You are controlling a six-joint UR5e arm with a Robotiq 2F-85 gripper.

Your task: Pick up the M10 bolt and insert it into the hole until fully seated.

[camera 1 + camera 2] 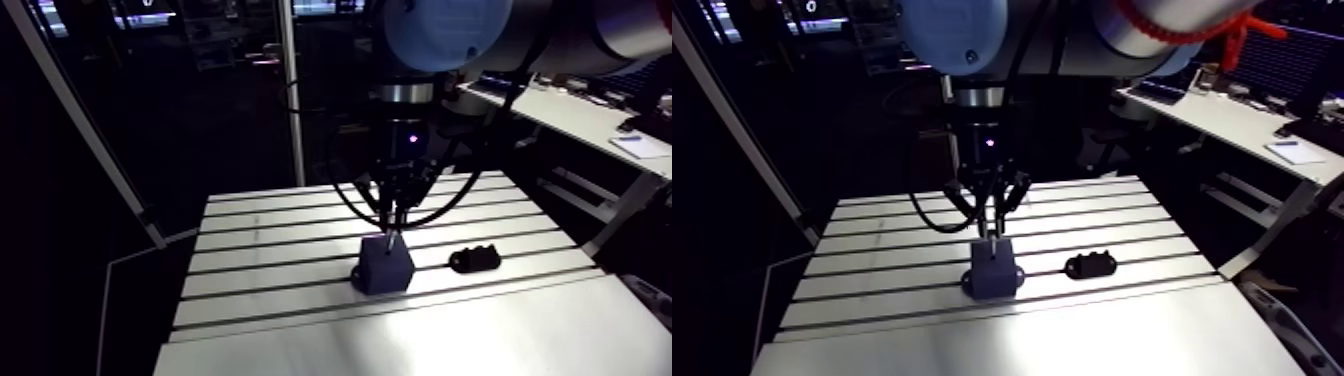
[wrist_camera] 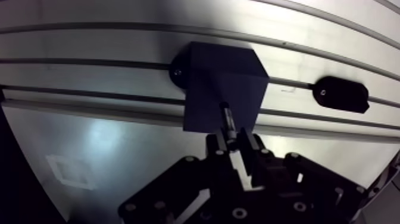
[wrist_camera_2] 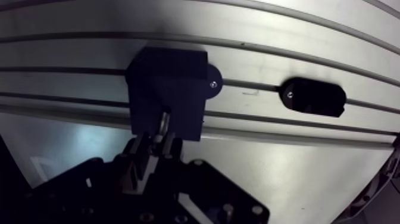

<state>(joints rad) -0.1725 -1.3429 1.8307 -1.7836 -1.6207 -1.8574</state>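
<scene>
The bolt (image 2: 227, 116), slim and grey, is pinched between the fingers of my claw (image 2: 233, 142), its far end at the top face of the dark block (image 2: 223, 77). I cannot tell whether it sits in a hole. My wrist points straight down over the block. A small black piece (image 2: 340, 94) lies nearby on the slotted surface (image 2: 107, 137).

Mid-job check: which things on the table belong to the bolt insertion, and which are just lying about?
In the job: the tool, shut on the bolt; the dark block directly under the bolt's tip.
Lying about: the black oval piece, beside the dark block and apart from it, on the slotted table.
</scene>
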